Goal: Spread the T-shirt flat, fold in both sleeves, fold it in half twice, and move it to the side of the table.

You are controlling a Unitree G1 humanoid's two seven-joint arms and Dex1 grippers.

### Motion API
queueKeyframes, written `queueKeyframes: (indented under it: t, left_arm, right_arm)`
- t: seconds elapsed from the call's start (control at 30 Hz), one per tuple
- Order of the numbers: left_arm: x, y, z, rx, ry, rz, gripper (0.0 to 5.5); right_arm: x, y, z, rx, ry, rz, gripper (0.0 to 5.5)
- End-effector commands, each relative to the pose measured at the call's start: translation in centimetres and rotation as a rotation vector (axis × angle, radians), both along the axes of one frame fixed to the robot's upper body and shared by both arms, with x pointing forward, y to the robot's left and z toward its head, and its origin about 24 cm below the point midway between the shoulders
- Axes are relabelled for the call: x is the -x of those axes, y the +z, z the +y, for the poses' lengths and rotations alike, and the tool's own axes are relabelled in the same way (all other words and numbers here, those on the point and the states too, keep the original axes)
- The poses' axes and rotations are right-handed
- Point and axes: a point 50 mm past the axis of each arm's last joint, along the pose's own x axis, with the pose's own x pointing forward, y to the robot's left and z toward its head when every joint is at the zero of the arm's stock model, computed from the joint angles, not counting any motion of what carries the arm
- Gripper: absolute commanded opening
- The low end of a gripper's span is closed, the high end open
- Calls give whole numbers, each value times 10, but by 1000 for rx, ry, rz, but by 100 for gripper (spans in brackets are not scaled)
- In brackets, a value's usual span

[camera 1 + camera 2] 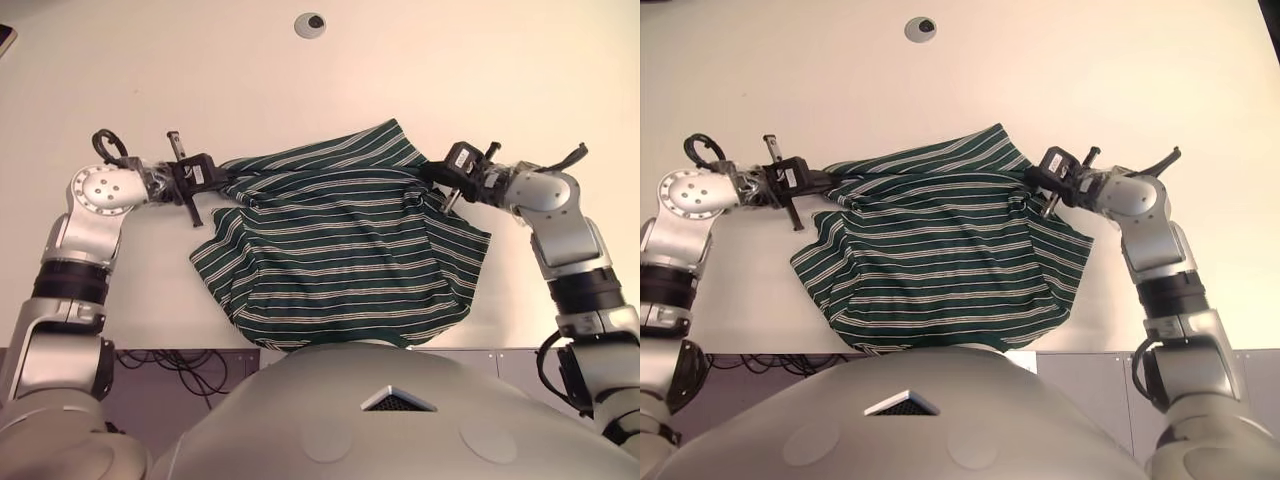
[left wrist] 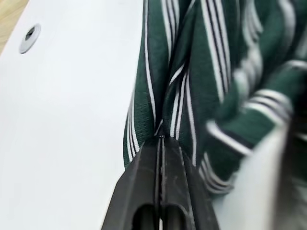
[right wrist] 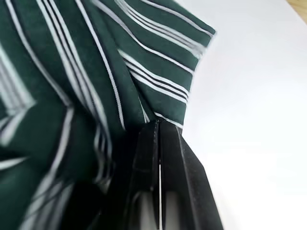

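A dark green T-shirt (image 1: 340, 260) with thin white stripes lies bunched between my two arms on the white table (image 1: 300, 80), its lower part reaching toward the near edge. My left gripper (image 1: 228, 172) is shut on the shirt's left upper edge; the left wrist view shows the fingertips (image 2: 160, 143) pinching a fold of T-shirt (image 2: 192, 72). My right gripper (image 1: 432, 178) is shut on the right upper edge, its fingertips (image 3: 156, 127) clamped on a pleat of T-shirt (image 3: 96, 57). A sleeve or corner (image 1: 395, 135) sticks out toward the far side.
A round grey cable grommet (image 1: 311, 24) sits in the table at the far middle. A dark object (image 1: 5, 38) pokes in at the far left corner. The table's near edge (image 1: 150, 347) runs just below the shirt, with cables underneath.
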Motion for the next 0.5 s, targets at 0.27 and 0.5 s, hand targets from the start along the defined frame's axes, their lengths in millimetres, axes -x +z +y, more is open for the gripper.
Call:
queueKeyframes:
  t: [0.27, 0.5]
  left_arm:
    - [-8, 3, -31, 172, -15, 42, 1]
    - [-31, 22, -25, 135, 35, -113, 1]
  right_arm:
    - [39, -4, 15, -43, 171, 178, 0]
    - [-11, 70, 5, -285, 84, 1, 0]
